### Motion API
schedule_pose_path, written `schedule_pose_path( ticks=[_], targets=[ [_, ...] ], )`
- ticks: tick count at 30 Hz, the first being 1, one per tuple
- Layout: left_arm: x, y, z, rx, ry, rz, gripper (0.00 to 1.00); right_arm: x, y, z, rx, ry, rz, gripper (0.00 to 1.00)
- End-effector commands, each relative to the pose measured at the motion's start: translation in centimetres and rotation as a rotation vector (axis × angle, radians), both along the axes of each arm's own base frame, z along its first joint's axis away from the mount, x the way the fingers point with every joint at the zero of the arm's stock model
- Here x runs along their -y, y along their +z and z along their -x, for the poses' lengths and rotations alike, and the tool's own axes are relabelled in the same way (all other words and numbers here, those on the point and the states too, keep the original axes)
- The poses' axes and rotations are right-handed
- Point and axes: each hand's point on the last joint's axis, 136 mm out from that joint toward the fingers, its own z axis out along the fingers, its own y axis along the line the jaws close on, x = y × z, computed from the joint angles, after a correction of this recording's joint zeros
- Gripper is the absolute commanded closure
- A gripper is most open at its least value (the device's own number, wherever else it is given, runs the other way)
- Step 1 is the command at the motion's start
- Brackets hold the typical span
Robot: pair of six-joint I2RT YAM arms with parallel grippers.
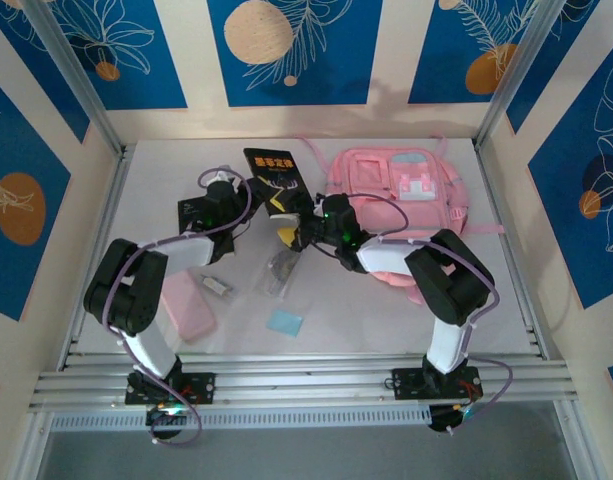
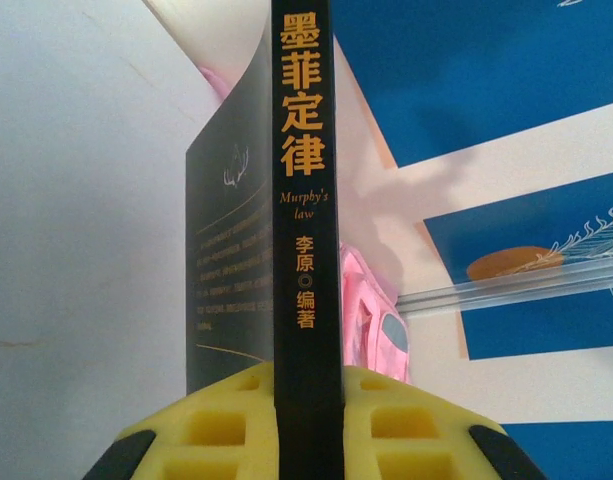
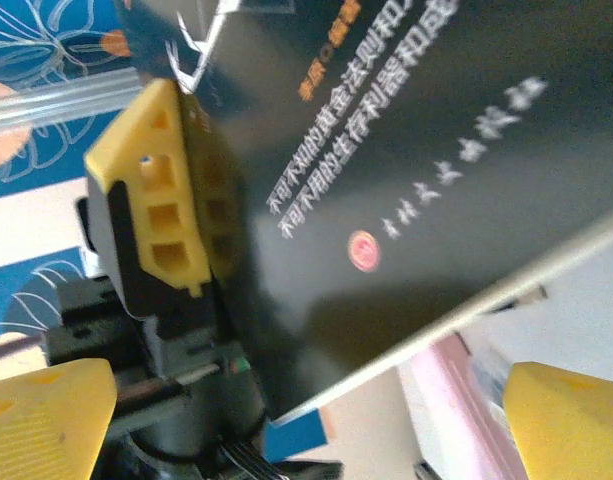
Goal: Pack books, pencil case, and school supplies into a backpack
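Passing the book (image 2: 304, 200) across, by the look of it: clamped by the lower spine in the left gripper (image 2: 308, 410), pads tight on both covers, seemingly lifted off the table (image 1: 166, 180) between the two arms. Facing the cover at close range with the right gripper (image 3: 306, 380), jaws spread as wide as possible and closed on nothing yet. Best bring the right gripper over a free edge of the book, well clear of the left gripper's yellow finger (image 3: 151, 200) pressed on the cover, to avoid knocking pad against pad. Close squarely across both covers rather than on a corner, probably thin and floppy enough to bend or fan open under a skewed pinch. Loosen the left gripper only after a firm hold with the right, to prevent a drop onto the table. Then carry toward the backpack (image 1: 396, 185), lying flat at the far right of the table, front pockets up; cannot tell from here about an open zip, so check the mouth before lowering. Left for later on the table: the pencil case (image 1: 189, 305) beside the left arm, the clear bag (image 1: 278, 272) in the middle and the light-blue pad (image 1: 284, 322) near the front edge
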Motion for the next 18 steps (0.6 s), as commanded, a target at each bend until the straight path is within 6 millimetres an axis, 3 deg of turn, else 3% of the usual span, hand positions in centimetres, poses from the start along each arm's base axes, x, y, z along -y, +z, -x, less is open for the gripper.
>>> schedule_pose_path(
  ticks=[1, 4, 9, 13, 16, 18],
  targets=[
    [-0.1, 6.4, 0.6, 0.181, 0.032, 0.126, 1.0, 0.4, 1.7, -2.2, 0.021, -0.118, -0.118, 0.0],
    [-0.1, 6.3, 1.2, 0.176, 0.029, 0.154, 1.0, 0.3, 1.7, -3.3, 0.038, -0.141, -0.134, 0.08],
    [-0.5, 5.7, 2.0, 0.161, 0.038, 0.141, 1.0, 0.7, 1.9, -4.2, 0.072, -0.169, -0.13, 0.47],
    [-0.5, 5.3, 2.2, 0.147, 0.04, 0.125, 1.0, 1.1, 2.2, -4.1, 0.08, -0.185, -0.116, 0.65],
    [-0.1, 4.7, 2.3, 0.133, 0.023, 0.113, 1.0, 1.5, 2.9, -4.0, 0.099, -0.186, -0.097, 0.84],
    [0.5, 4.3, 2.5, 0.125, 0.002, 0.111, 0.9, 2.0, 3.6, -4.0, 0.126, -0.187, -0.082, 0.97]
  ],
)
